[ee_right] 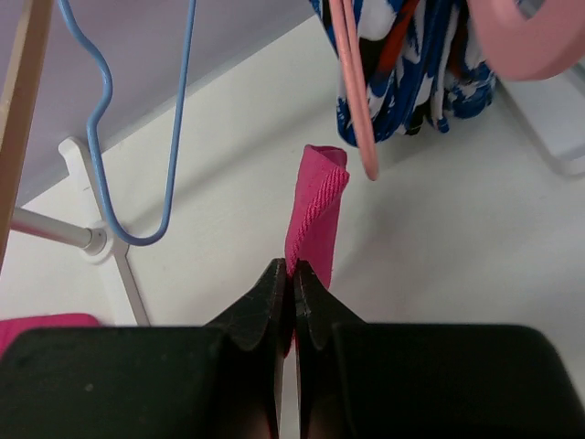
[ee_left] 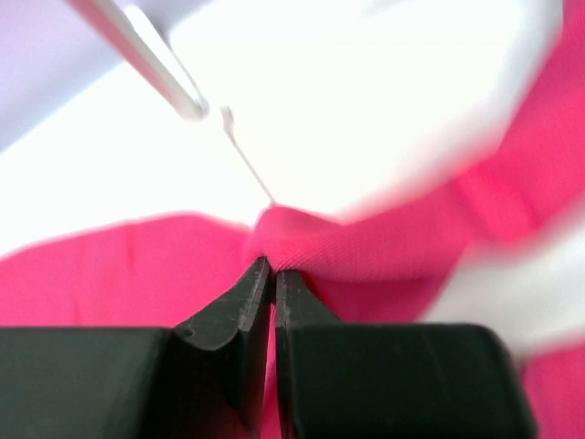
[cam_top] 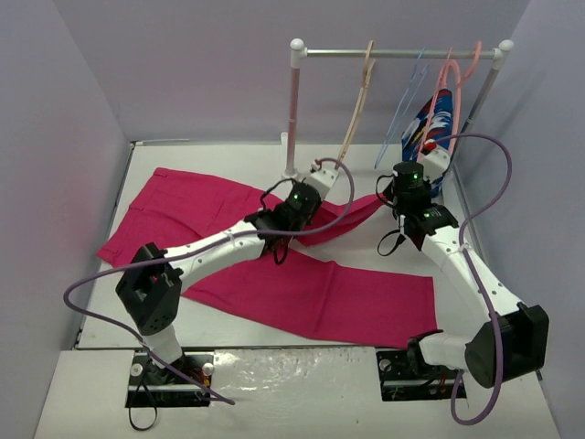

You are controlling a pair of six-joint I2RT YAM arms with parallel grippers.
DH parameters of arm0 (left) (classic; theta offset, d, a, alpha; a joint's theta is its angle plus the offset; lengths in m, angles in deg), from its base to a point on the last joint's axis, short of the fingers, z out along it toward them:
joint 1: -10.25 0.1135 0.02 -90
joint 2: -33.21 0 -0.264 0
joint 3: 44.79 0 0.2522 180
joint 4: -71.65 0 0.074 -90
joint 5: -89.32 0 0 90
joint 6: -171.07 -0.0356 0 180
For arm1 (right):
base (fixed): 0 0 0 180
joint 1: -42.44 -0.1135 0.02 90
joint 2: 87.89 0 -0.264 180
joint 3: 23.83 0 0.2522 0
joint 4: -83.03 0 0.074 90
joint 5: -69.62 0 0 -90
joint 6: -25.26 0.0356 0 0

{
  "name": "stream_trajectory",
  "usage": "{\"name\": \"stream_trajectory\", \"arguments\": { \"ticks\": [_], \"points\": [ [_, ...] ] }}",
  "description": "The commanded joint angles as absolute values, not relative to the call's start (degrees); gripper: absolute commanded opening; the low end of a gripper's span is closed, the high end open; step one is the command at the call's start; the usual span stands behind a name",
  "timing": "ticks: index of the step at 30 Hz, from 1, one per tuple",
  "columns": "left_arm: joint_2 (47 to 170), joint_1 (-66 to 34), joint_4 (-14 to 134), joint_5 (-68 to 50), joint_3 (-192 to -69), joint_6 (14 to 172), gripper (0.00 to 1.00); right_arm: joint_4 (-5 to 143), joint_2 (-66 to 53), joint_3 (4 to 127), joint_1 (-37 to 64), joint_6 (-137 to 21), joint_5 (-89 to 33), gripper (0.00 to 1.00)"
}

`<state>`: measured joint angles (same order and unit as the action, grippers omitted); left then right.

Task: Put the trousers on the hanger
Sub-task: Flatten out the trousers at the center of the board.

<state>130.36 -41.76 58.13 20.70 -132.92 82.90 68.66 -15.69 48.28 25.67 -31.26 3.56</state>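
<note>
The bright pink trousers (cam_top: pixel 320 293) lie spread across the table (cam_top: pixel 219 157), legs splayed in a V, one folded edge lifted at the right rear. The pale wooden hanger (cam_top: pixel 358 108) hangs on the rail (cam_top: pixel 402 52) behind them.

A white worktop (cam_top: pixel 219 157) is enclosed on three sides by pale lilac walls (cam_top: pixel 183 73). A clothes rail (cam_top: pixel 398 52) on white posts is set toward its back right.

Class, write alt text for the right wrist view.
The right gripper pinches a folded strip of the magenta trousers above the white table. Behind hang a blue wire hanger, a pink hanger and a blue patterned garment.
</note>
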Motion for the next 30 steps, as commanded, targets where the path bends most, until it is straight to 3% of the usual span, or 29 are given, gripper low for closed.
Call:
{"name": "stream_trajectory", "arguments": {
  "ticks": [1, 5, 10, 12, 15, 17, 20, 24, 30],
  "points": [
    [132.9, -40.5, 60.5, 15.8, -144.6, 76.3, 0.00, 67.9, -19.6, 46.6, 26.1, -33.2, 10.7, 0.00],
    [134.8, -43.2, 62.8, 12.4, -143.0, 76.8, 0.00, 64.0, -24.8, 41.9, 26.1, -28.7, 12.2, 0.00],
    [137.0, -51.3, 64.1, 16.6, -132.8, 82.8, 0.00, 51.8, -34.2, 33.7, 26.2, -22.3, 12.6, 0.01],
    [136.7, -52.8, 63.9, 17.4, -129.3, 86.8, 0.00, 49.2, -37.1, 31.9, 26.1, -21.5, 11.2, 0.32],
    [133.9, -53.7, 61.5, 18.5, -124.9, 93.4, 0.05, 46.4, -41.2, 30.1, 26.1, -21.0, 8.0, 0.66],
    [131.4, -53.9, 59.3, 18.6, -123.0, 95.7, 0.17, 46.2, -42.6, 29.8, 26.0, -21.8, 6.3, 0.74],
    [126.2, -54.0, 55.5, 19.4, -121.0, 97.4, 0.29, 46.3, -42.9, 31.9, 26.0, -24.3, 4.8, 0.74],
    [118.1, -52.6, 50.5, 22.7, -121.0, 99.3, 0.59, 48.1, -36.2, 33.7, 26.0, -27.6, 2.2, 0.72],
    [115.5, -41.8, 39.7, 19.3, -125.1, 105.2, 0.65, 56.3, -27.9, 30.5, 26.1, -24.4, -0.4, 0.73]
  ]
}}
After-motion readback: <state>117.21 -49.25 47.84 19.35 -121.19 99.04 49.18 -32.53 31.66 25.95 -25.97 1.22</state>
